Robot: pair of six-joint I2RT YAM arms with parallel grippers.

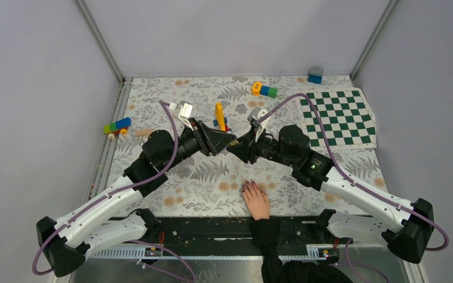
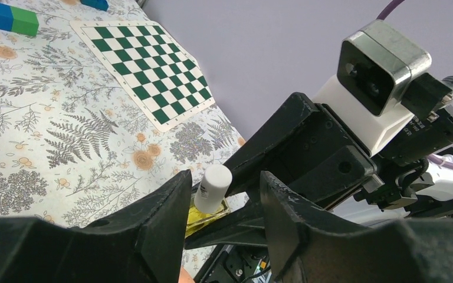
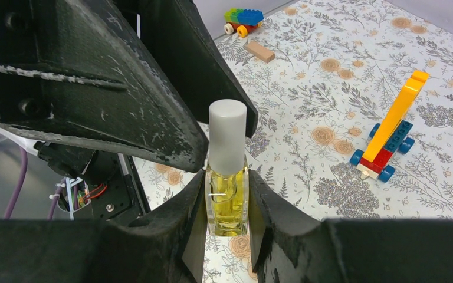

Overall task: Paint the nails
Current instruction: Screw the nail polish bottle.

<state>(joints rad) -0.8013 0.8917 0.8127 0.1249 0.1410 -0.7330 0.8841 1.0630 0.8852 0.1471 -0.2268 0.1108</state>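
Note:
A pale hand in a black sleeve lies flat at the table's near edge, its dark nails pointing away from me. Above the table's middle my right gripper is shut on a small glass bottle of yellow polish with a white cap. My left gripper meets it nose to nose, and its fingers straddle the white cap with a gap still showing on one side. From above, both grippers meet beyond the hand.
A green chequered mat lies at the back right with a blue brick behind it. Toy bricks, a yellow brick crane, a small brick car and a wooden block are scattered across the floral cloth.

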